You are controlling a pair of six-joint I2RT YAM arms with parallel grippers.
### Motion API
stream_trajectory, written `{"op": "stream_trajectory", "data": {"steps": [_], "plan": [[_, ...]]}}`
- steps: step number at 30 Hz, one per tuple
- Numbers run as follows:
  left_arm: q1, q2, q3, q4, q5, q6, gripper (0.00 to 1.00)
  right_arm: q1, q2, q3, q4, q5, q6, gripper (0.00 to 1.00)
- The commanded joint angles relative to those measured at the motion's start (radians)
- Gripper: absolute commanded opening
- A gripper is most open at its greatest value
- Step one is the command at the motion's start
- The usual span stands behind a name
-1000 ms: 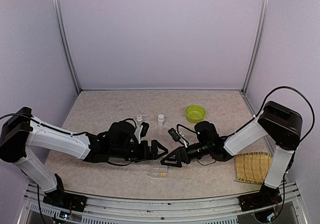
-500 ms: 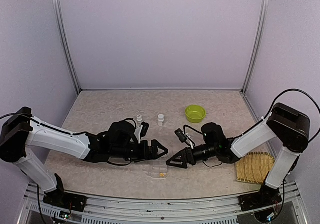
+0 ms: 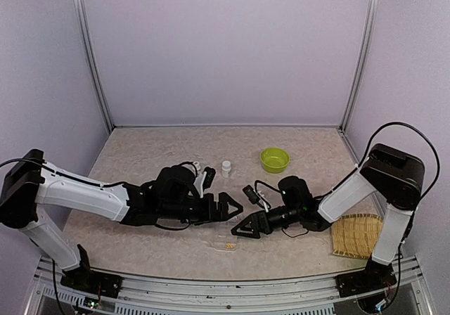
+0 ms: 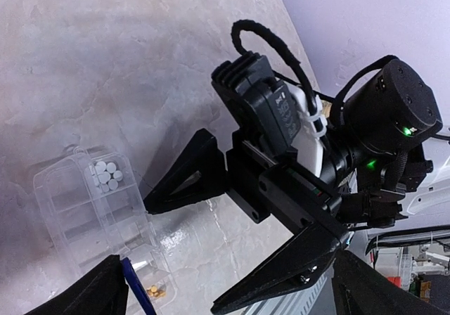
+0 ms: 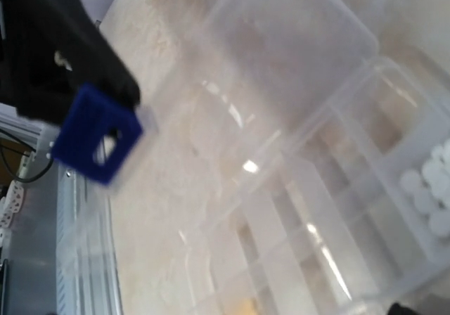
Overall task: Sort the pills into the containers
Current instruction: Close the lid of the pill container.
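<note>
Since the earlier top view the left gripper (image 3: 233, 209) has slid right and a little farther from the bases. The right gripper (image 3: 239, 228) drew off to the right and then came back, so the two sets of tips nearly meet at mid-table.

Both arms lie low over the table (image 3: 140, 153). A woven mat (image 3: 356, 234) sits at the near right and a lime-green bowl (image 3: 274, 159) at the far right. Neither is touched.

The pill box (image 3: 225, 243) lies just near of both grippers, almost under their tips, with its clear lid (image 5: 295, 41) folded back. From above, the right gripper looks the closer of the two, its tips at the box's far-right edge, while the left gripper hangs on the far side. In the left wrist view the row of compartments (image 4: 77, 209) runs diagonally towards that gripper's own finger (the top view is too small to fix the long axis).

Both grippers are spread wide and carry nothing, and neither visibly touches the box.

A small white bottle (image 3: 226, 167) stands far of the grippers.

Smallest of all, white pills (image 4: 105, 176) fill one end compartment and a few yellowish-orange pills (image 4: 156, 291) sit in another. I can make out no loose pills on the table.
</note>
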State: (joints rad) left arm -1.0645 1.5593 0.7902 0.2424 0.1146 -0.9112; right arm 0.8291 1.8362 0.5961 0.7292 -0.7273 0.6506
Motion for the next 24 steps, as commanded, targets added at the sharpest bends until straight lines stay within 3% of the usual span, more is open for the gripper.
{"op": "stream_trajectory", "data": {"steps": [1, 24], "plan": [[-0.013, 0.035, 0.03, -0.018, -0.005, 0.016, 0.99, 0.011, 0.044, 0.03, 0.049, -0.026, 0.01, 1.0], [-0.014, 0.237, 0.134, -0.031, 0.095, 0.04, 0.99, 0.012, 0.039, -0.006, 0.136, -0.02, 0.051, 1.0]]}}
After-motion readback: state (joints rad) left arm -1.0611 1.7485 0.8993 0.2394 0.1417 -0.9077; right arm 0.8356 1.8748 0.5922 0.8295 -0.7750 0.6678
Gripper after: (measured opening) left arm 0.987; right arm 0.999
